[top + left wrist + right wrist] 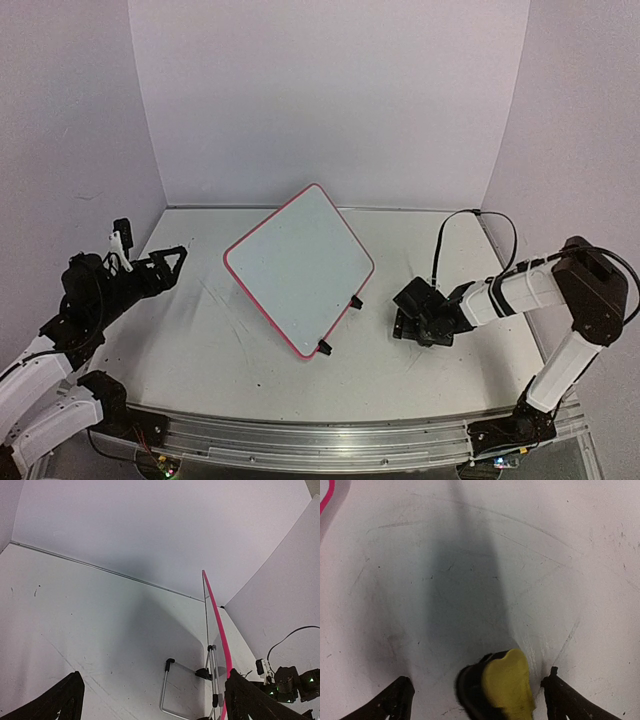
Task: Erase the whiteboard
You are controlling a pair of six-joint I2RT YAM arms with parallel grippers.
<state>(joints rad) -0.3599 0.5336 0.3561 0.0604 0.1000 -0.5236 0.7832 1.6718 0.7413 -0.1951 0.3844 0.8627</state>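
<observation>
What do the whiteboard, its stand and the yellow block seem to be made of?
Whiteboard: smooth white panel, likely coated, in a pink plastic-looking rim. Stand: thin bent wire, silvery, probably metal. Yellow block: matte, soft-looking felt or foam on a dark base.

no readable text, labels or numbers, whiteboard (300, 265) surface blank

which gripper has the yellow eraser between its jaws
The right gripper: the yellow eraser block with a black base lies on the white table between its open jaws. The left gripper has nothing between its open jaws.
</observation>
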